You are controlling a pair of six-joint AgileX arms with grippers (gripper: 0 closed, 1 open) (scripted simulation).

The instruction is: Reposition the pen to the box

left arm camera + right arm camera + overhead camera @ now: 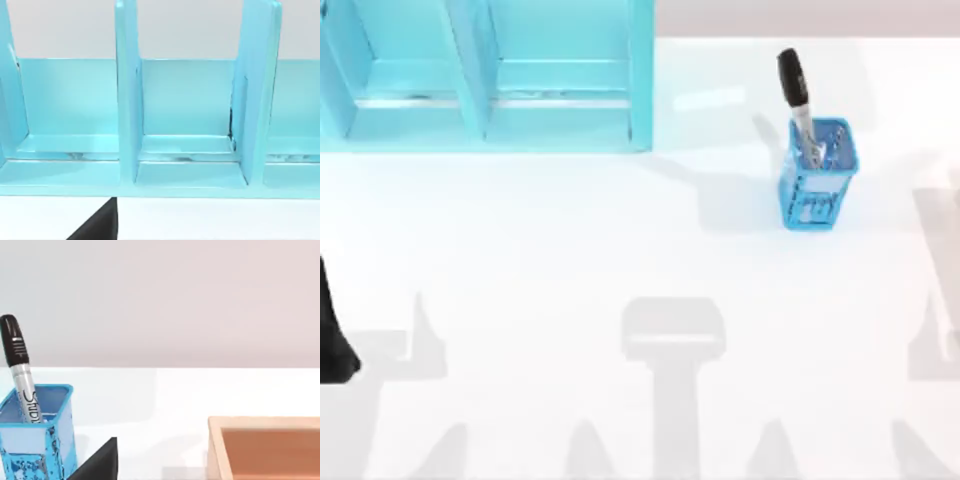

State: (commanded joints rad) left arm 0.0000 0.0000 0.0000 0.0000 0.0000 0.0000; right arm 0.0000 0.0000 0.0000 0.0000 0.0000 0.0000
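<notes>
The pen (798,105) stands tilted in a blue mesh cup (817,188) at the table's back right, with its black cap (790,75) up and leaning toward the back. In the right wrist view the pen (19,371) rises from the cup (36,437), and the box (265,447), a shallow tan wooden tray, lies some way to the side of it. A black part of my right gripper (97,464) shows low in that view, short of the cup. My left arm (332,335) is parked at the table's left edge, far from the pen.
A light-blue divided shelf (490,75) stands at the back left. The left wrist view faces its compartments (185,120), with a black part of my left gripper (97,225) low in front. White tabletop spreads across the middle and front.
</notes>
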